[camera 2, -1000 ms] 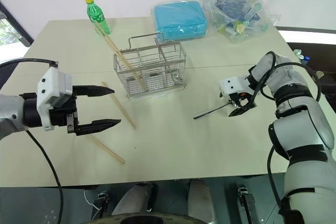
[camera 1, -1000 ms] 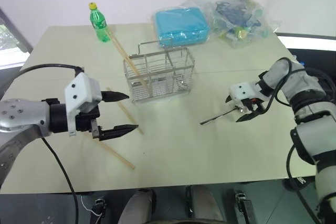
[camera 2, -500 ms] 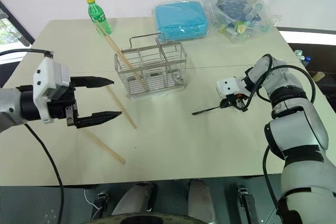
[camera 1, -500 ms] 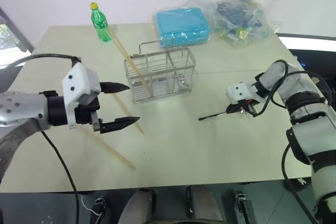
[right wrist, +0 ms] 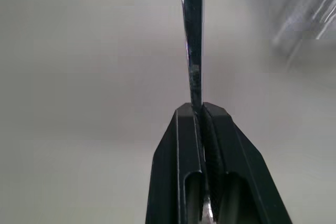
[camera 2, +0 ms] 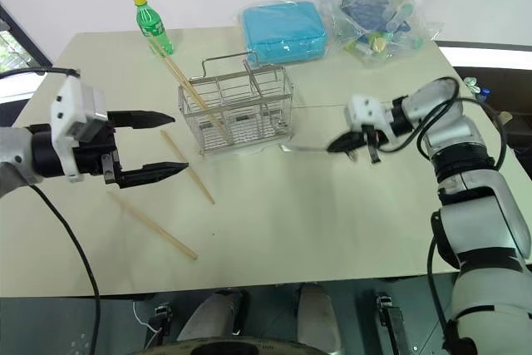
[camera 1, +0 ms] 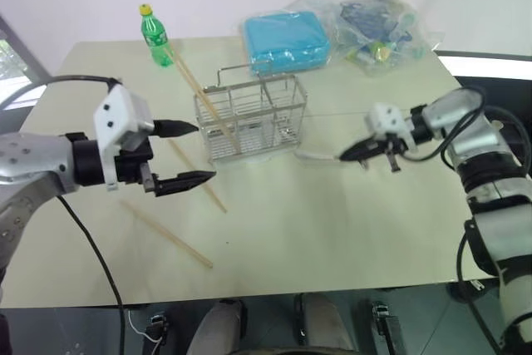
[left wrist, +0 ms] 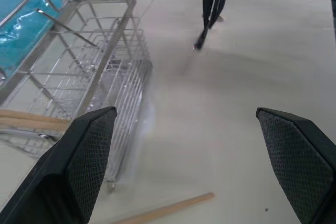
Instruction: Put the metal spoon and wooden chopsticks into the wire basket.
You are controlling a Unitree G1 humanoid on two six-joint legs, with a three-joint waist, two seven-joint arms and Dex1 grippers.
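Head views: the right gripper is clenched on the metal spoon, whose thin shiny handle runs almost level toward nine o'clock, its free end just short of the wire basket; the basket thus lies at nine o'clock from the fingers, along the spoon's long axis, and the right arm is the nearer one. Two of the wooden chopsticks already lean in the basket, plain tan sticks rising toward eleven o'clock; two more lie flat on the matte cream table, one just under the left gripper, one nearer the front edge. The left gripper hangs with its black fingers spread wide and empty, at nine o'clock of the basket. Left wrist view: the basket's silver grid of thin rods, open-topped, with textured black fingertips wide apart. Right wrist view: two ribbed black pads pinch the narrow polished handle, which runs straight ahead.
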